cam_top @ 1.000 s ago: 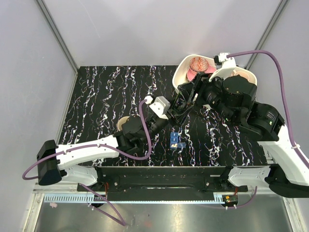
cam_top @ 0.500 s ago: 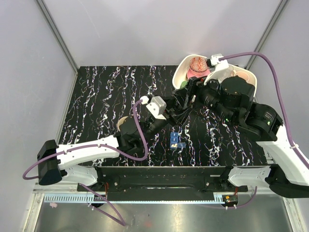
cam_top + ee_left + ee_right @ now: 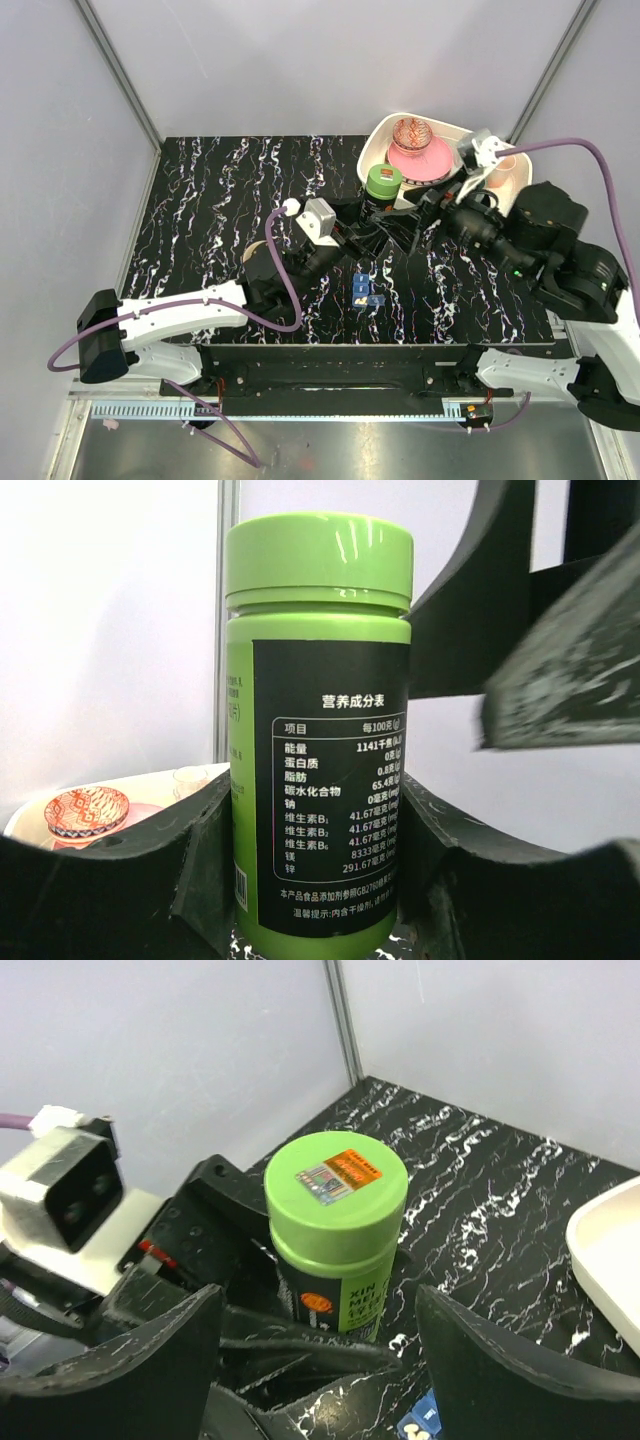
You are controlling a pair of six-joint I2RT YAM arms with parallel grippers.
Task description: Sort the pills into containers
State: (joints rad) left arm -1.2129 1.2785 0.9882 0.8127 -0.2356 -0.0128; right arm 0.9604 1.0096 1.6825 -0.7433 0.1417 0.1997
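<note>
Black, white-veined surface (image 3: 200, 200). A blue pill box (image 3: 365, 292) lies near its front edge, a beige mug (image 3: 252, 258) to the box's left, and a white tray (image 3: 372, 148) beyond it.

We are viewing a lime-green bottle (image 3: 382, 186) carrying a black label (image 3: 330, 780) with white print (the sticker (image 3: 337, 1174) on its cap (image 3: 372, 1222) is orange). The table (image 3: 220, 200) is showing black with white veining, the pill box (image 3: 363, 291) translucent blue, the tray (image 3: 371, 153) cream.

The left and middle of the tabletop (image 3: 220, 190) lie open. The back right is crowded: the green bottle (image 3: 382, 187) is held in the air by the left gripper in front of the white tray (image 3: 368, 148), with the blue pill box (image 3: 366, 292) nearer.
</note>
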